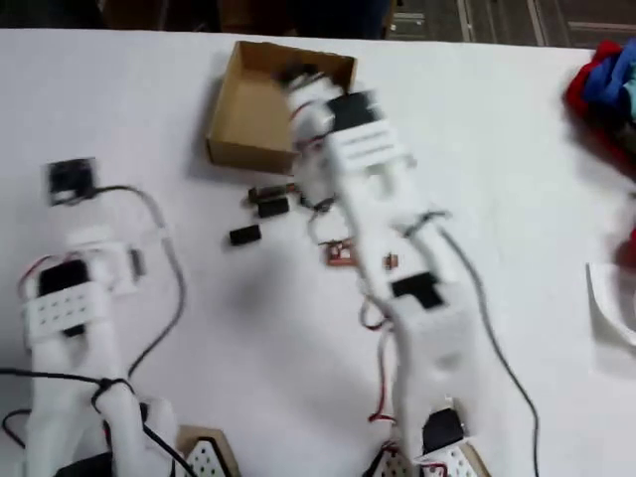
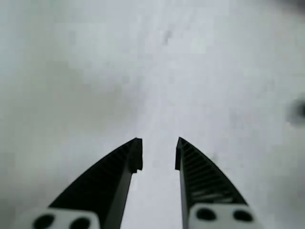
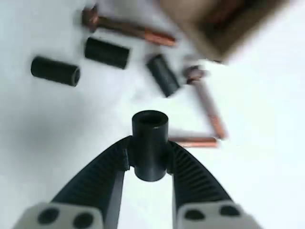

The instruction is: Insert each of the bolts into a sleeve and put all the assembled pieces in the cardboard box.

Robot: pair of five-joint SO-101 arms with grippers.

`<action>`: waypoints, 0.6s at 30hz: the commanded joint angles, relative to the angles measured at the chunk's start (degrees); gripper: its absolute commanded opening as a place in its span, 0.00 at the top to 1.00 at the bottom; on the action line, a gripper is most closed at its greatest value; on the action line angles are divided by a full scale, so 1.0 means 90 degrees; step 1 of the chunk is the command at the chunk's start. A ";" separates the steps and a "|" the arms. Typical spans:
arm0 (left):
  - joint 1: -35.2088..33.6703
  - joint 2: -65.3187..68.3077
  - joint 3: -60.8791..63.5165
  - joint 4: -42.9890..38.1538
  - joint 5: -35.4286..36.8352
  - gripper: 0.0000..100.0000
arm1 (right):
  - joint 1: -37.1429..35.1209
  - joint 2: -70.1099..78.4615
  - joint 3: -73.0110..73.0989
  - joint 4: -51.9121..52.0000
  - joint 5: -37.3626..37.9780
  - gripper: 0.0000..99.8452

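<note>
My right gripper [image 3: 150, 160] is shut on a black sleeve [image 3: 150, 143], held upright with its bore showing, just above the table. Beyond it lie three loose black sleeves [image 3: 55, 70] and three copper bolts [image 3: 128, 29]. A corner of the cardboard box [image 3: 224, 24] rises behind them. From above, the right arm [image 1: 358, 159] stretches to the box [image 1: 248, 109], with a sleeve [image 1: 244, 236] and a bolt [image 1: 266, 191] on the table by the box's near side. My left gripper [image 2: 158, 152] is open over bare white table, far left of the parts.
Red and blue cloth [image 1: 606, 84] lies at the far right edge, with a white object [image 1: 611, 303] below it. Copper bolts and loose cables lie beside the right arm. The table's left half is taken up by the left arm and its cables.
</note>
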 commanded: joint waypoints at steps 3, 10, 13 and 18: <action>0.1817 0.0274 -0.0611 0.0195 -0.0059 0.86 | 0.1548 -0.2554 0.1504 0.0132 0.0068 0.98; 0.3692 0.3819 -0.4088 0.2159 -0.0039 0.86 | 0.3600 -0.4996 0.4591 -0.0952 0.0068 0.98; 0.4386 0.5607 -0.6305 0.3624 -0.0059 0.86 | 0.4391 -0.6022 0.6056 -0.1538 0.0088 0.98; 0.5324 0.7912 -0.9851 0.5675 -0.1495 0.86 | 0.5631 -0.7389 0.8166 -0.2261 0.0645 0.98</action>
